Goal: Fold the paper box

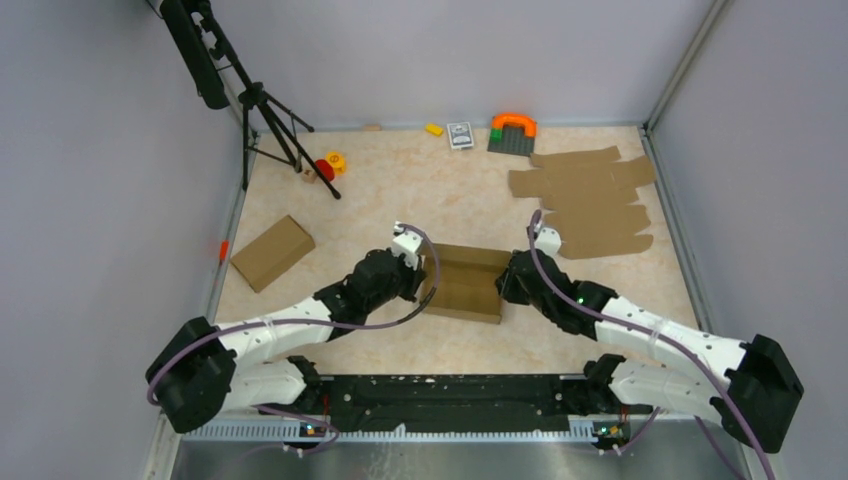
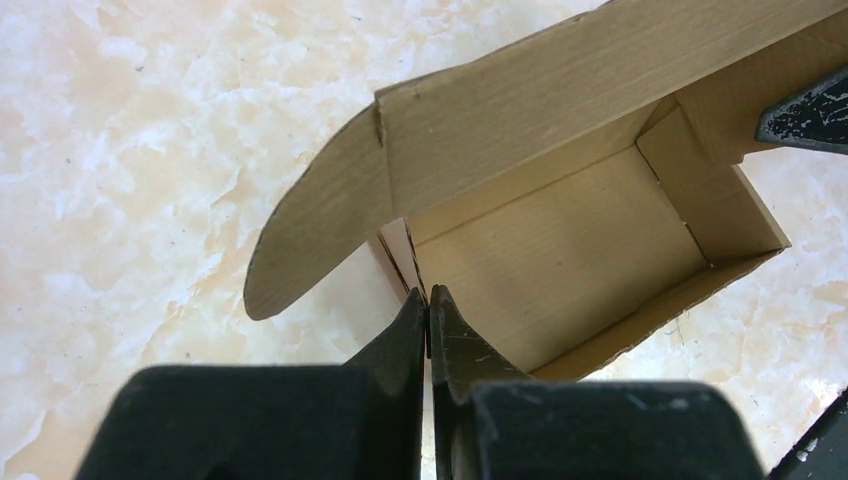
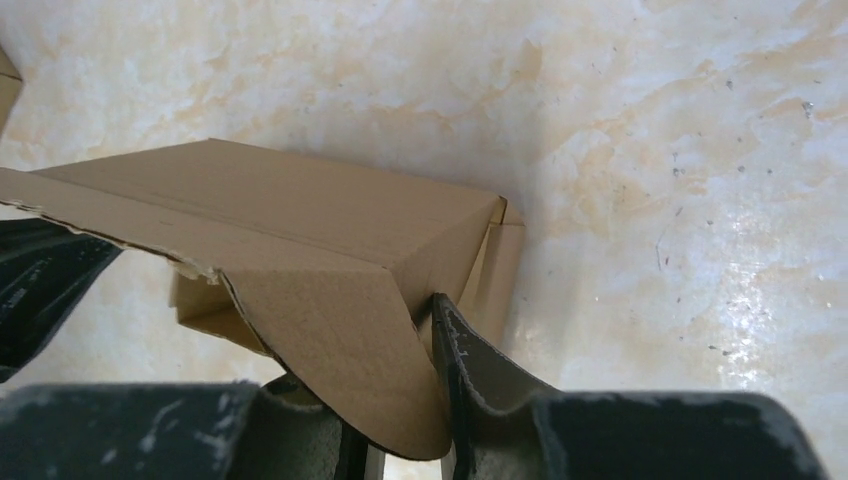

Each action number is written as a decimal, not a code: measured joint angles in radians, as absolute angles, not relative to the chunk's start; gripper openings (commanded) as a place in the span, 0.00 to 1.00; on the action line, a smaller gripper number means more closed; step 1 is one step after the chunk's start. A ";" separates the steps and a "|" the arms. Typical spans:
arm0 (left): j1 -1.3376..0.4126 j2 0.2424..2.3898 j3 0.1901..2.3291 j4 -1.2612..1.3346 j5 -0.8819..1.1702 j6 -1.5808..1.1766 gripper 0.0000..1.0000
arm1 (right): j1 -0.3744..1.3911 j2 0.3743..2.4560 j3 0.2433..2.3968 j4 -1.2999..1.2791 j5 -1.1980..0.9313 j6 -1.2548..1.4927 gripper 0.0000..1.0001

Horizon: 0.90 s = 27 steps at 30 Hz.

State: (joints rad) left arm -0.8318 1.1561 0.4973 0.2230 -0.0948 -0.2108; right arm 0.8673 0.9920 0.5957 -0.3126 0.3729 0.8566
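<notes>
Top external shows paper box [image 1: 466,284] between left pincer [image 1: 424,290] and right pincer [image 1: 503,281]

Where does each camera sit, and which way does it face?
Top external: fixed high behind the arm bases, looking down on the table; both arms show, left gripper and right gripper at the paper box's ends.
Left wrist: on the left arm, looking past its closed fingers into the box's open inside.
Right wrist: on the right arm, looking past its fingers at the box's outer wall and rounded flap.
Shared: all see the box; left wrist also catches a right-gripper finger.
</notes>
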 measured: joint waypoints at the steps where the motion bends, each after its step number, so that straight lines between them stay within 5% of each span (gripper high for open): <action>1: -0.835 1.160 0.497 0.223 -0.095 -0.211 0.00 | 0.870 0.992 0.590 -0.313 0.374 0.854 0.20; 14: -0.877 1.222 0.518 0.213 -0.142 -0.209 0.00 | 0.884 0.863 0.518 -0.348 0.373 0.818 0.56; 27: -0.881 1.232 0.525 0.197 -0.156 -0.207 0.00 | 0.888 0.511 0.510 -0.428 0.209 0.794 0.73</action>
State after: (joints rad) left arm -0.8810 1.2316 0.5255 0.1967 -0.1558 -0.2070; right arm 0.8879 0.5114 0.5102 -0.4278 0.2092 0.7944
